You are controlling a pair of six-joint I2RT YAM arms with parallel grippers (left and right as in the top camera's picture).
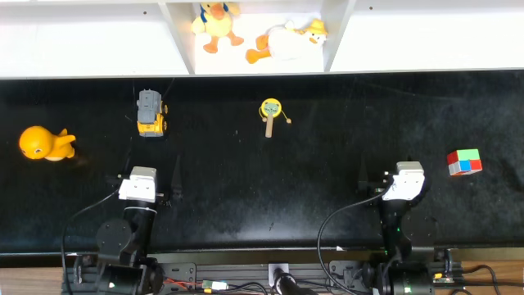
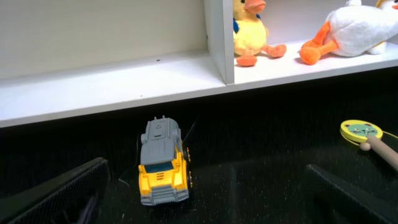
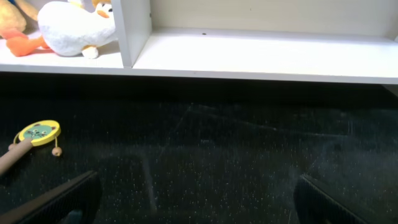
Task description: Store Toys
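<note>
A yellow and grey toy truck point(image 1: 151, 113) point(image 2: 163, 163) stands on the black mat, straight ahead of my left gripper point(image 1: 152, 172) point(image 2: 205, 214), which is open and holds nothing. A small yellow hand drum on a wooden stick point(image 1: 270, 115) point(image 2: 367, 137) point(image 3: 34, 140) lies mid-mat. An orange duck toy point(image 1: 45, 143) sits at the far left. Near the right edge rests a colour cube point(image 1: 464, 162). My right gripper point(image 1: 385, 174) point(image 3: 196, 214) is open over bare mat. In the white shelf point(image 1: 106, 41) sit a yellow plush duck point(image 1: 217, 23) point(image 2: 252, 31) and a white plush duck point(image 1: 286, 41) point(image 3: 71, 28).
The shelf runs along the mat's far edge, with upright dividers point(image 2: 217, 37) point(image 3: 134, 28) splitting it into compartments. The compartments to the left point(image 2: 93, 81) and right point(image 3: 267, 53) of the plush ducks hold nothing. Bare mat point(image 1: 368, 123) lies between the drum and the cube.
</note>
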